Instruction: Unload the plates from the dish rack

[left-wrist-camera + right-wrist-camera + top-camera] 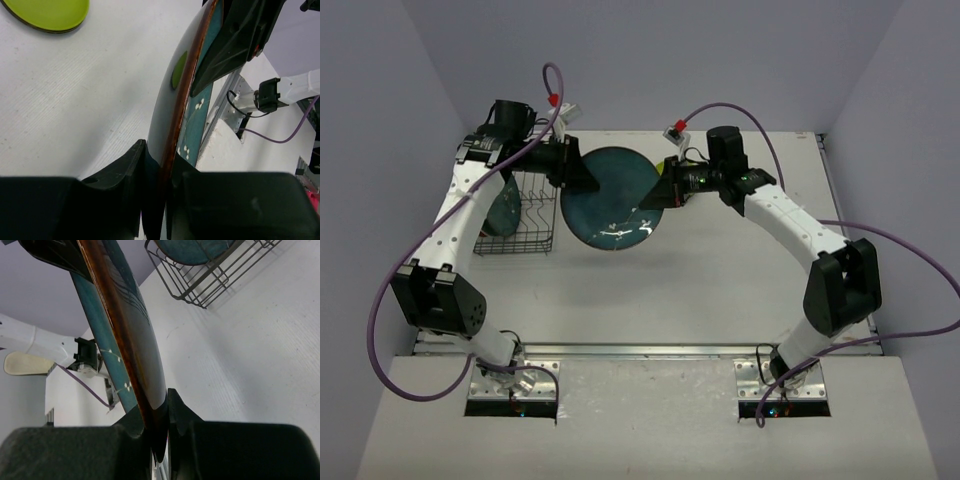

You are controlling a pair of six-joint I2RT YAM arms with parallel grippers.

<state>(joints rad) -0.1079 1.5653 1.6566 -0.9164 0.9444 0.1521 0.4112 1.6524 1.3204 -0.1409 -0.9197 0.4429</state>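
The left gripper (pixel 588 180) and the right gripper (pixel 656 192) both pinch the rim of one big teal plate (pixel 615 205). It hangs over the table, just beside the dish rack (pixel 535 245). One bluish plate (pixel 503 212) waits inside the rack. Farther off, a lime-green plate (pixel 50 12) lies on the table, so the job looks partly done.

White arms (pixel 460 215) with black joints are carrying purple cables (pixel 380 300); left pincer (pixel 585 180) and right pincer (pixel 658 192) are showing black.
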